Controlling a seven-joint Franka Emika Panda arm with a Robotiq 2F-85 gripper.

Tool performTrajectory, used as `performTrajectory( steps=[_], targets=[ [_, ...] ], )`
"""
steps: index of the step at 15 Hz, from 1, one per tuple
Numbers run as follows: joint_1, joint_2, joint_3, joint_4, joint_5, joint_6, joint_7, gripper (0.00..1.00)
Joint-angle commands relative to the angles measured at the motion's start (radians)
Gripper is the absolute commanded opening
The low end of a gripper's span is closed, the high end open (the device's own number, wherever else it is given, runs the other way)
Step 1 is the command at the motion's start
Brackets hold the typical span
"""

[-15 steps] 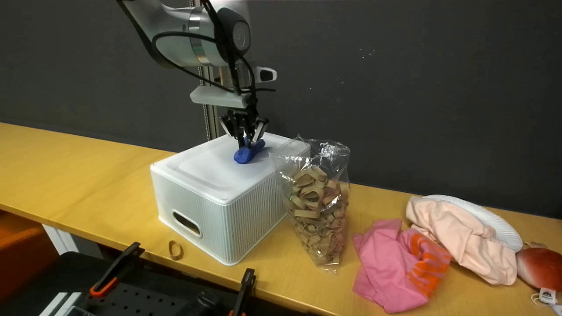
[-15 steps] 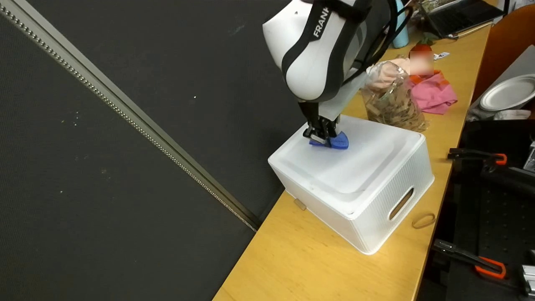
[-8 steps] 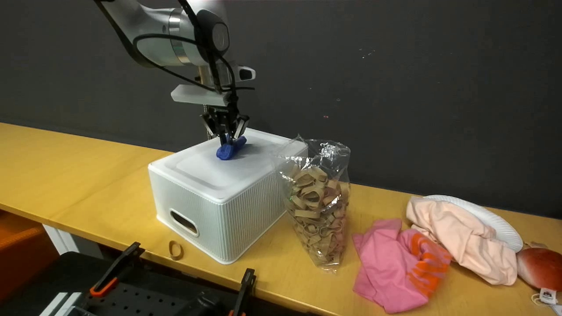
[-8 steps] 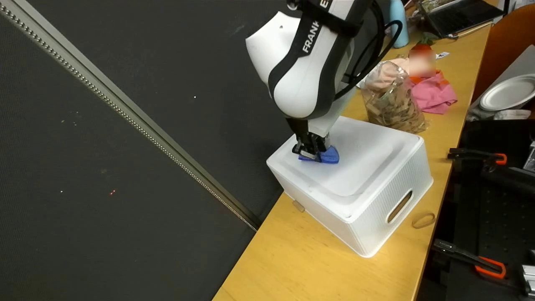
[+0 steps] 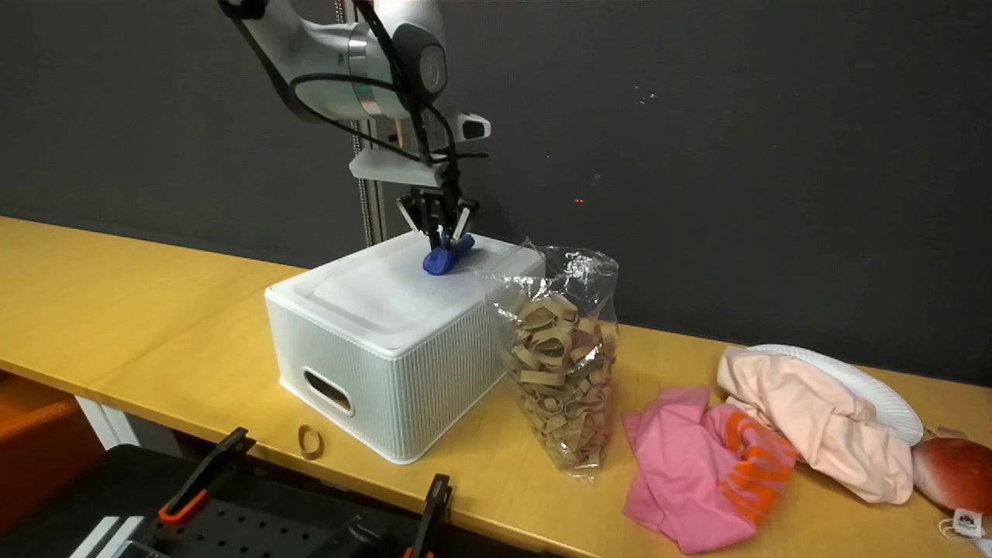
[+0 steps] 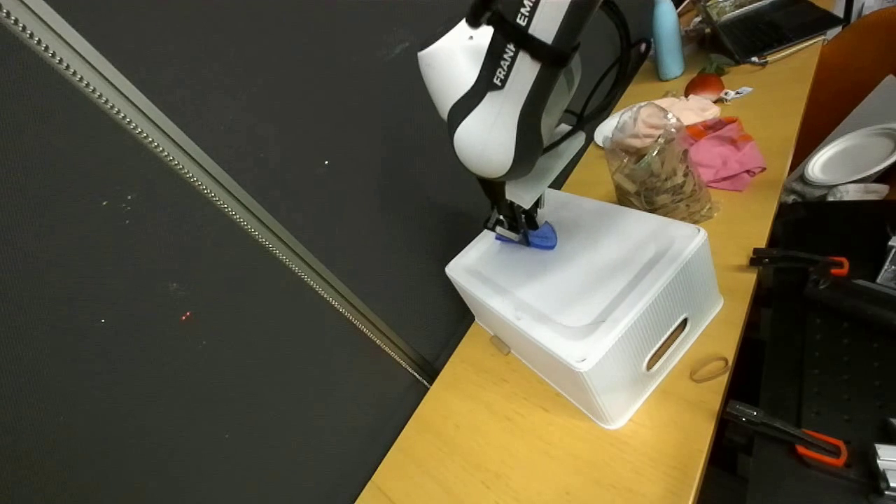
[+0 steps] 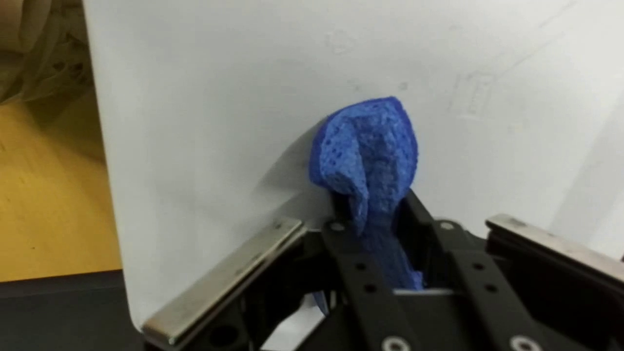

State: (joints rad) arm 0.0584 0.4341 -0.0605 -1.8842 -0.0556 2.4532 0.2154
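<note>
My gripper (image 5: 440,239) is shut on a blue sponge-like cloth (image 5: 442,262), which is pinched and folded between the fingers. The cloth is at the top face of a white ribbed box (image 5: 449,387) and seems to touch it, toward the wall side. In an exterior view, the gripper (image 6: 519,234) points down with the blue cloth (image 6: 543,236) sticking out over the box top (image 6: 595,273). In the wrist view, the cloth (image 7: 363,146) bulges out beyond the fingertips (image 7: 373,209) above the white surface (image 7: 219,122). The fingers hide its middle part.
A clear bag of tan rubber bands (image 5: 558,380) stands beside the box. Beyond it lie a pink cloth (image 5: 697,473), a peach cloth (image 5: 814,418), a white plate (image 5: 876,387) and a red plush (image 5: 953,469). A loose band (image 5: 310,442) lies near the table edge. A dark wall (image 5: 697,155) stands behind.
In the exterior views, the gripper and cloth slid across the box top one way, then back to near the starting spot, now nearer the wall. The box shifted very slightly. The grip stayed shut.
</note>
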Motion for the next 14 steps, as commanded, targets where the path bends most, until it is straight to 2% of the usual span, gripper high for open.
performTrajectory(
  steps=[1, 5, 9, 14],
  targets=[
    [-0.020, 0.065, -0.026, 0.037, -0.006, -0.005, 0.025, 0.07],
    [-0.014, 0.017, -0.033, -0.021, -0.011, -0.005, 0.045, 0.07],
    [0.007, -0.020, -0.004, -0.070, -0.001, -0.004, 0.037, 0.07],
    [0.048, -0.025, 0.038, -0.069, 0.004, -0.030, 0.023, 0.07]
  ],
)
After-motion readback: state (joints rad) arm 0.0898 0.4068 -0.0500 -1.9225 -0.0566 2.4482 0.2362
